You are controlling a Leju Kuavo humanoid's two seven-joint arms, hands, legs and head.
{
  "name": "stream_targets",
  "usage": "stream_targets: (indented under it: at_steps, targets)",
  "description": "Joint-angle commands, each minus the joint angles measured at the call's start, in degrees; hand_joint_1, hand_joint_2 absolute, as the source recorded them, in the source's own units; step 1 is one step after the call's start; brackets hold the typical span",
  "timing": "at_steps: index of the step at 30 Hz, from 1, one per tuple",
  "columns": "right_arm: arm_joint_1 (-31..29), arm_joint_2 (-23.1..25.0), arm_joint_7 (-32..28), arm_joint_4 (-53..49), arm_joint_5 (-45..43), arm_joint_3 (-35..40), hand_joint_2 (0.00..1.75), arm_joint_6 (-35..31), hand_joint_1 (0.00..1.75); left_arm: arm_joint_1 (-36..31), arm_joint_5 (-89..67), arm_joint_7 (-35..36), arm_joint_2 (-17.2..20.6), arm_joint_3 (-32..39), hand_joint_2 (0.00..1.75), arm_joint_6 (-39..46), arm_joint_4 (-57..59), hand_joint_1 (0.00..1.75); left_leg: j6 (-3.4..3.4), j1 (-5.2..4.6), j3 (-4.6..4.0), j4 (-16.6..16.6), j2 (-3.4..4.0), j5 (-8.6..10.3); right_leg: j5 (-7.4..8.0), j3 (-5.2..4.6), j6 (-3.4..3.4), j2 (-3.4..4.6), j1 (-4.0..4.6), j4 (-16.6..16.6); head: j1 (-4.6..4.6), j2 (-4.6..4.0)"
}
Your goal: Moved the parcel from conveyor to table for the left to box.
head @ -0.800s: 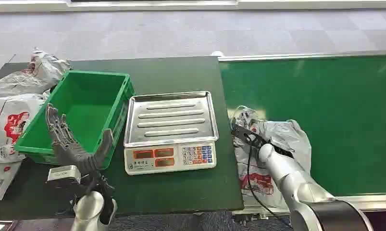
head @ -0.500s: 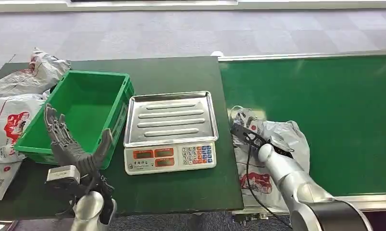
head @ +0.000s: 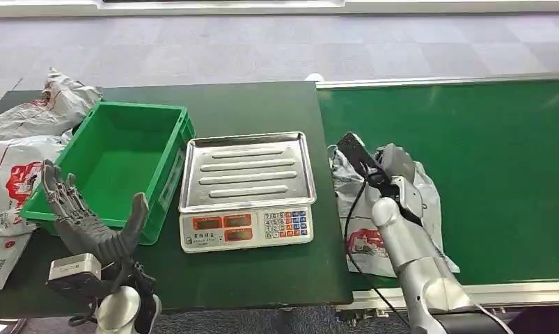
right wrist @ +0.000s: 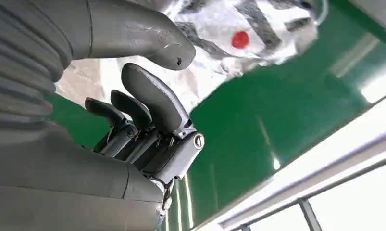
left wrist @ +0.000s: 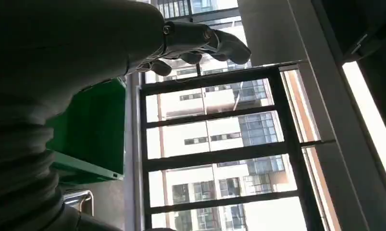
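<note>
Left hand (head: 88,221): fingers spread wide, holding nothing; it's shifted a little since a moment ago, just in front of the green crate (head: 116,163), so basically waiting.
Scale (head: 246,188): tray bare, sitting between the two hands.
Right hand (head: 395,174): has swung up from lying flat; fingers curled in, but can't tell if it's really got a grip.
Parcel (head: 374,223): grey bag under and beside the right hand, on the conveyor (head: 485,160), bunched up — still lying there as the hand rises.

The right hand (head: 395,170) has risen above the parcel (head: 363,236) on the conveyor (head: 485,153); the left hand (head: 88,219) drew back
</note>
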Motion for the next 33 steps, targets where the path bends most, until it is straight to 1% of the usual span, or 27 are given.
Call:
stream_targets:
  at_steps: [1, 9, 13, 14, 15, 16, 17, 19, 20, 22, 23, 26, 28, 29, 30, 31, 32, 33]
  targets:
    - [1.8, 1.0, -0.1, -7.8, -0.3, -2.6, 1.75, 0.7, 1.75, -0.1, 0.0, 0.1, 0.8, 2.2, 1.75, 0.3, 0.9, 0.00, 0.01, 0.02, 0.13, -0.1, -0.05, -0.01, 0.01, 0.12, -0.06, 0.18, 0.01, -0.1, 0.02, 0.00]
    - [1.8, 1.0, -0.1, -7.8, -0.3, -2.6, 1.75, 0.7, 1.75, -0.1, 0.0, 0.1, 0.8, 2.2, 1.75, 0.3, 0.9, 0.00, 0.00, 0.01, 0.07, 0.0, -0.04, 0.00, 0.04, 0.07, -0.03, 0.11, -0.02, 0.0, 0.02, 0.00]
    - [1.8, 1.0, -0.1, -7.8, -0.3, -2.6, 1.75, 0.7, 1.75, -0.1, 0.0, 0.1, 0.8, 2.2, 1.75, 0.3, 0.9, 0.00, 0.00, 0.03, 0.16, -0.1, -0.01, -0.02, 0.05, 0.14, -0.06, 0.21, 0.01, -0.1, 0.02, 0.00]
    - [1.9, 1.1, -0.8, -8.4, 0.0, -2.6, 1.75, -2.0, 1.75, -0.1, 0.0, 0.1, 0.8, 2.2, 1.75, 0.4, 0.9, 0.00, 0.00, -0.01, 0.11, -0.1, -0.02, 0.00, 0.04, 0.09, -0.04, 0.15, -0.02, -0.1, 0.02, 0.00]
    - [3.2, 1.7, -2.4, -11.9, -0.4, -3.0, 1.75, -6.1, 1.75, -0.1, 0.0, 0.0, 0.8, 2.1, 1.75, 0.4, 0.9, 0.00, 0.00, 0.02, 0.10, 0.0, -0.02, -0.01, 0.04, 0.09, -0.03, 0.14, 0.00, -0.1, 0.02, 0.00]
    - [5.1, 1.8, -2.5, -16.5, -0.3, -2.7, 1.75, -6.6, 1.75, -0.2, 0.0, 0.0, 0.7, 2.0, 1.75, 0.5, 1.1, 0.00, 0.01, -0.01, 0.07, 0.0, -0.03, 0.00, 0.04, 0.05, -0.02, 0.10, -0.03, 0.0, 0.02, 0.00]
    - [7.2, 1.8, -1.1, -21.8, 1.0, -2.2, 1.75, -5.8, 1.75, -0.4, -0.1, -0.1, 0.7, 1.9, 1.75, 0.6, 1.3, 0.00, 0.00, 0.03, 0.13, -0.1, -0.07, -0.02, 0.03, 0.13, -0.05, 0.15, 0.01, -0.1, 0.02, 0.00]
    - [7.8, 1.8, -0.5, -23.4, 1.2, -2.1, 1.75, -4.9, 1.75, -0.4, -0.1, -0.1, 0.6, 1.9, 1.75, 0.6, 1.4, 0.00, 0.01, -0.02, 0.02, 0.0, -0.10, 0.01, 0.02, 0.01, -0.02, 0.02, -0.03, 0.0, 0.02, 0.00]
    - [7.8, 1.8, -0.5, -23.4, 1.2, -2.1, 1.75, -4.9, 1.75, -0.4, -0.1, -0.1, 0.6, 1.9, 1.75, 0.6, 1.4, 0.00, 0.01, 0.01, 0.12, -0.1, -0.15, -0.03, -0.01, 0.13, -0.06, 0.08, -0.01, -0.1, 0.02, 0.00]
    - [7.8, 1.8, -0.5, -23.4, 1.2, -2.1, 1.75, -4.9, 1.75, -0.4, -0.1, -0.1, 0.6, 1.9, 1.75, 0.6, 1.4, 0.00, 0.00, -0.01, 0.09, 0.0, -0.03, -0.02, 0.03, 0.07, -0.03, 0.12, -0.03, 0.0, 0.02, 0.00]
    - [8.0, 2.0, -0.9, -23.8, 1.2, -2.2, 1.75, -5.9, 1.75, -0.4, -0.1, -0.1, 0.7, 1.9, 1.75, 0.6, 1.4, 0.00, -0.01, 0.03, 0.15, -0.1, -0.04, -0.05, 0.02, 0.14, -0.06, 0.19, 0.00, -0.1, 0.02, 0.00]
    - [10.6, 2.6, -2.0, -29.9, 1.9, -2.3, 1.75, -8.6, 1.75, -0.7, -0.1, -0.1, 0.6, 1.7, 1.75, 0.6, 1.9, 0.00, -0.05, 0.00, 0.08, 0.0, -0.07, -0.04, 0.02, 0.07, -0.03, 0.11, -0.02, 0.0, 0.02, 0.00]
    - [12.0, 2.8, -1.7, -33.1, 2.5, -2.3, 1.75, -8.6, 1.75, -1.0, -0.1, -0.1, 0.5, 1.5, 1.75, 0.5, 2.4, 0.00, -0.05, 0.03, 0.10, -0.1, -0.14, -0.04, 0.00, 0.10, -0.06, 0.09, 0.00, -0.1, 0.02, 0.00]
    - [12.6, 2.6, -0.6, -33.7, 4.5, -2.4, 1.75, -8.1, 1.75, -1.2, -0.1, -0.2, 0.5, 1.4, 1.75, 0.5, 2.7, 0.00, -0.05, 0.01, 0.07, -0.1, -0.16, -0.03, 0.00, 0.08, -0.04, 0.03, -0.02, 0.0, 0.02, 0.00]
    - [12.6, 1.7, 4.3, -32.1, 10.5, -2.4, 1.75, -3.2, 0.00, -1.4, -0.1, -0.2, 0.5, 1.2, 1.75, 0.3, 3.0, 0.00, -0.06, 0.05, 0.17, -0.1, -0.19, -0.05, 0.00, 0.18, -0.08, 0.09, 0.02, -0.1, 0.02, 0.00]
    - [11.5, 0.9, 11.6, -27.8, 15.9, -2.5, 1.75, 8.0, 0.00, -1.8, -0.2, 0.3, 0.6, 1.0, 1.75, -0.5, 3.3, 0.00, -0.05, 0.04, 0.12, -0.1, -0.16, -0.04, 0.01, 0.14, -0.05, 0.06, 0.01, -0.1, 0.02, 0.00]
    - [8.5, -1.1, 15.6, -18.1, 20.0, -1.4, 1.75, 15.0, 0.00, -2.6, -0.5, 0.9, 0.4, 0.9, 1.75, -1.3, 3.9, 0.00, -0.05, 0.06, 0.22, -0.1, -0.20, -0.04, 0.01, 0.24, -0.07, 0.10, 0.03, -0.2, 0.00, 0.00]
    - [5.7, -1.7, 18.6, -8.4, 21.3, -3.1, 1.75, 14.0, 0.00, -3.3, -0.8, 1.5, 0.2, 0.7, 1.75, -1.9, 4.8, 0.00, -0.04, 0.06, 0.20, -0.1, -0.11, -0.03, 0.05, 0.21, -0.04, 0.12, 0.03, -0.2, 0.02, 0.00]
